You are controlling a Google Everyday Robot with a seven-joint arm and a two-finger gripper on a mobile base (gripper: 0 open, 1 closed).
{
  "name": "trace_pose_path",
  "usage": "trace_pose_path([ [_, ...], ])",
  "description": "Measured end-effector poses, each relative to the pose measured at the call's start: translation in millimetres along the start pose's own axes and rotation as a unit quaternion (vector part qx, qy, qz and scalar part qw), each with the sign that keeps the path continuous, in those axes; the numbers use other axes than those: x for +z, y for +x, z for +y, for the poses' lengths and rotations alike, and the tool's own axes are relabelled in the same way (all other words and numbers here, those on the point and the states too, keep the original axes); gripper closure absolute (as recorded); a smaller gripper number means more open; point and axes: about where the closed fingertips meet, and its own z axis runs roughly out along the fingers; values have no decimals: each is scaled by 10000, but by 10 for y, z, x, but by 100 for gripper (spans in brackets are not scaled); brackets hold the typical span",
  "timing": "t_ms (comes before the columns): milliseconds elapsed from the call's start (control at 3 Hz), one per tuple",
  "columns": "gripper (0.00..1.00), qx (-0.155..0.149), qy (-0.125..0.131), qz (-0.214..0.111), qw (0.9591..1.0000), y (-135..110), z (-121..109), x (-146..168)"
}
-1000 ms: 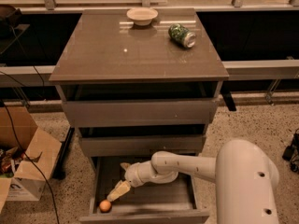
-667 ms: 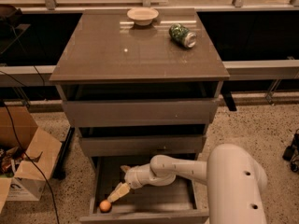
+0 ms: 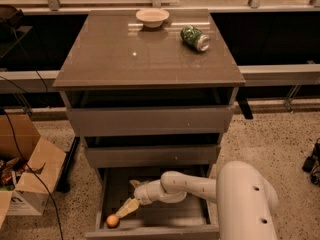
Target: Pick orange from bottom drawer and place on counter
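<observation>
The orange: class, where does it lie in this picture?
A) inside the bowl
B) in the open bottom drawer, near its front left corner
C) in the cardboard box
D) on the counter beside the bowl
B: the orange lies on the floor of the open bottom drawer, at its front left, just beyond the gripper; the counter carries a bowl and a can.

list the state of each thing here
bottom drawer, open
orange, on the drawer floor, front left
gripper, inside the bottom drawer, right beside the orange
can, lying on its side on the counter
bowl, upright on the counter
box, flaps open
</observation>
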Motion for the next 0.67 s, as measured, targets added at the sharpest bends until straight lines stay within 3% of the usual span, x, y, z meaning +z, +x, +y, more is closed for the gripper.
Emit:
trace_pose_path([
  [333,0,-112,-9,77,9999,35,-31,154],
  [667,0,-312,140,281,9990,208,-150,439],
])
